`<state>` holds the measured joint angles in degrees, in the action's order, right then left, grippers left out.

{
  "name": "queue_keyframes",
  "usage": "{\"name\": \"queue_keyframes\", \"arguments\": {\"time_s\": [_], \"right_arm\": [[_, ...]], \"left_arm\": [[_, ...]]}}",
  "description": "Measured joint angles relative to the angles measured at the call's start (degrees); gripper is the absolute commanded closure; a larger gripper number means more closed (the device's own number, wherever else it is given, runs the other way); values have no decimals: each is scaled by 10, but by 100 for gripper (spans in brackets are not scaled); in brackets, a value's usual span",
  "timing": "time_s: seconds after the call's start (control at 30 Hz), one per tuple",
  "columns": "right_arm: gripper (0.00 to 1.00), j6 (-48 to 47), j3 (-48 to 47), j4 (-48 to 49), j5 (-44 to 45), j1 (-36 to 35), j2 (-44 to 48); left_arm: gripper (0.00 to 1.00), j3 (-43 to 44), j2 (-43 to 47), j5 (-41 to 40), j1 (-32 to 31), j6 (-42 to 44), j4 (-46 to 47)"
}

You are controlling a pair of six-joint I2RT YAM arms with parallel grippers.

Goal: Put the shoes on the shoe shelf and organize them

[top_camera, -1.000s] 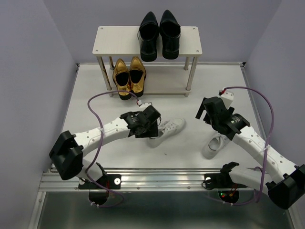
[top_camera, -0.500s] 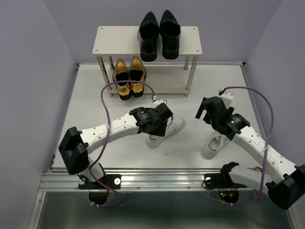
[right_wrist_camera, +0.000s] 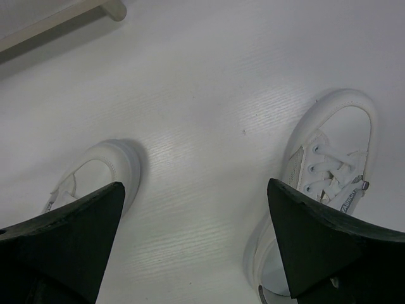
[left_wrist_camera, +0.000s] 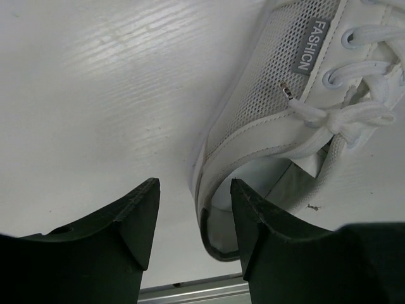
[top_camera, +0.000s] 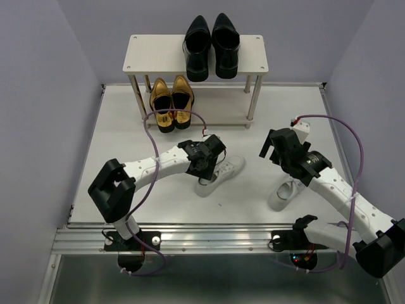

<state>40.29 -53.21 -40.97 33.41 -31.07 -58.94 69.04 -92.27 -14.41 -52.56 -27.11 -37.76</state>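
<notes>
Shoe shelf [top_camera: 152, 57] at far edge of table [top_camera: 114, 139]. Gold loafers [top_camera: 171, 103] on lower tier, left end. Black dress shoes [top_camera: 211, 45] on top tier, right of centre. Left gripper [left_wrist_camera: 194, 183] at table centre, fingers apart, straddling heel wall of white sneaker [left_wrist_camera: 266, 107]. Right gripper [right_wrist_camera: 195, 185] spread wide, empty. Second sneaker [top_camera: 285, 192] toward front-right corner.

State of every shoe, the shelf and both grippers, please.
Black dress shoes: upright, top board.
Gold loafers: upright, lower board.
Centre sneaker: on table.
Right sneaker: on table.
Shoe shelf: standing, holds two pairs.
Left gripper: open, astride centre sneaker's heel.
Right gripper: open, empty.
</notes>
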Motion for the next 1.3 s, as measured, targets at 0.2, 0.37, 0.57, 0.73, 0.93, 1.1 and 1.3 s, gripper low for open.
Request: {"name": "queue_keyframes", "arguments": {"time_s": [0.2, 0.37, 0.57, 0.73, 0.93, 1.1, 1.3], "right_arm": [[0, 0, 0, 3, 0, 0, 0], [0, 0, 0, 4, 0, 0, 0], [0, 0, 0, 5, 0, 0, 2], [0, 0, 0, 5, -4, 0, 5], [0, 0, 0, 6, -16, 0, 6], [0, 0, 0, 8, -26, 0, 6], [0, 0, 0, 10, -31, 0, 6]], "left_arm": [[70, -18, -33, 35, -2, 17, 28], [100, -20, -33, 38, -2, 21, 28], [100, -19, -29, 28, 6, -25, 26], [100, -19, 12, 13, 35, -120, 22], [100, -34, 88, 4, 48, -234, 51], [83, -47, 66, 25, 35, -292, 81], [33, -47, 1, 51, 10, -305, 106]]}}
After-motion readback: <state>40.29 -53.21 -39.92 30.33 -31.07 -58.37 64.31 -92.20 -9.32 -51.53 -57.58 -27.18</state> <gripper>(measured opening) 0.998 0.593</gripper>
